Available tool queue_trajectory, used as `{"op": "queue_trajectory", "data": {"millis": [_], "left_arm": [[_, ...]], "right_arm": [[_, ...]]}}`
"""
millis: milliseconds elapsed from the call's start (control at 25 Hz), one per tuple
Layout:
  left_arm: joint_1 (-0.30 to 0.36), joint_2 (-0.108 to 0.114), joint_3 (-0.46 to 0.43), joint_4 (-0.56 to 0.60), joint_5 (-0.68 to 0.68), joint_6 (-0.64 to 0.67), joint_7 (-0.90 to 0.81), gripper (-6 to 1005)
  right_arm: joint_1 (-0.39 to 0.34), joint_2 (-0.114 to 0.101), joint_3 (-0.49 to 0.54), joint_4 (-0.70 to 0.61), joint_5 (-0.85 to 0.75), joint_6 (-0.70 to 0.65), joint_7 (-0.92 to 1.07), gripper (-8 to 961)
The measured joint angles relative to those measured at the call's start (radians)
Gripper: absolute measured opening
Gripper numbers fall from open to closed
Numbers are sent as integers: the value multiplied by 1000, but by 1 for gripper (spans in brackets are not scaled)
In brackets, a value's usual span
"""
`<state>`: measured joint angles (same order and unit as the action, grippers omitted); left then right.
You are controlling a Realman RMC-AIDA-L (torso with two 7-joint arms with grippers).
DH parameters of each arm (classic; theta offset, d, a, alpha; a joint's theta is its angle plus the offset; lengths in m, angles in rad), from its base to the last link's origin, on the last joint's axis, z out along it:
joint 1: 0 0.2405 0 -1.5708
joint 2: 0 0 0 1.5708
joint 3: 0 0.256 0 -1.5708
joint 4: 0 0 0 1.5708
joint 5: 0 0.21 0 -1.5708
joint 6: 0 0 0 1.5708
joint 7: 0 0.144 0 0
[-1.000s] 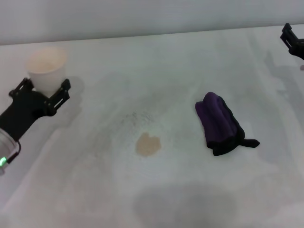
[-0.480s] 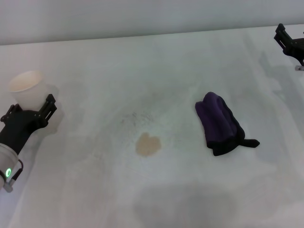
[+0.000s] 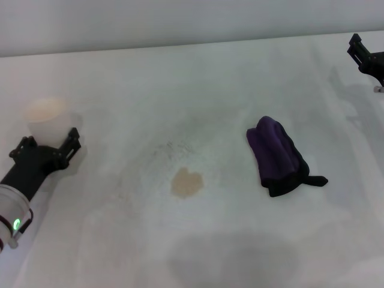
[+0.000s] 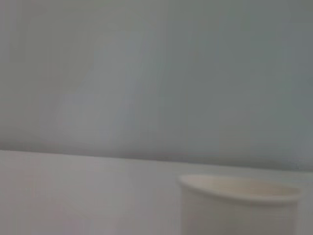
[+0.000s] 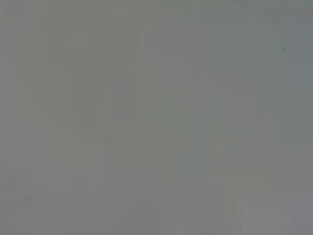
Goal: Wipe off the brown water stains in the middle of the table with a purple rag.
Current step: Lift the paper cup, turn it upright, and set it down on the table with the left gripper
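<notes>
The brown water stain (image 3: 186,182) is a small tan heart-shaped blotch in the middle of the white table (image 3: 180,84). The purple rag (image 3: 277,155) lies bunched to the right of it, its black tail pointing right, with nothing touching it. My left gripper (image 3: 49,143) is at the far left, its fingers on either side of the base of a white cup (image 3: 47,117). The cup's rim also shows in the left wrist view (image 4: 239,188). My right gripper (image 3: 367,57) is at the far right edge, well behind the rag. The right wrist view shows only grey.
Faint grey speckles (image 3: 174,147) lie just behind the stain. A grey wall runs along the table's back edge (image 3: 180,45).
My left gripper has carried the cup nearer and leftward, then a little back to the right. My right gripper has shifted slightly at the right edge. Rag and stain have not moved.
</notes>
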<state>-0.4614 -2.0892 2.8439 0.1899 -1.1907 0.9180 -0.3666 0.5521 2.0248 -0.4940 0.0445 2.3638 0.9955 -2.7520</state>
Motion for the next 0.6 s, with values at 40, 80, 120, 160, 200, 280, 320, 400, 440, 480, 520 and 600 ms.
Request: {"op": "queue_trajectory", "data": {"millis": [40,80,120,160,200,280,320,400,440,480,520,600], "left_arm": [[3,0,0,1,16,1,2,758],[8,0,0,5,33,5,12,758],[13,0,0,10,44,7,20,759],[30,0,0,31,51,22,71,760],[30,0,0,31,51,22,71,762],[45,0,0,49,51,33,128,766],[49,0,0,50,52,33,133,767],[54,0,0,51,54,34,134,771],[57,0,0,52,55,35,135,773],[61,0,0,53,55,39,135,828],[63,0,0,53,55,42,135,883],[69,1,0,54,55,48,135,885]], "right_arm": [[0,0,0,0,0,0,0,853],[-1,0,0,0,0,0,0,853],[-1,0,0,0,0,0,0,853],[-3,0,0,-2,0,0,0,852],[-3,0,0,-2,0,0,0,852],[-4,-1,0,-5,0,0,0,852],[-4,-2,0,-6,0,0,0,851],[-5,-2,0,-6,0,0,0,851],[-6,-3,0,-6,0,0,0,850],[-8,-4,0,-7,0,0,0,850],[-9,-5,0,-7,0,0,0,850],[-10,-5,0,-8,0,0,0,849]]}}
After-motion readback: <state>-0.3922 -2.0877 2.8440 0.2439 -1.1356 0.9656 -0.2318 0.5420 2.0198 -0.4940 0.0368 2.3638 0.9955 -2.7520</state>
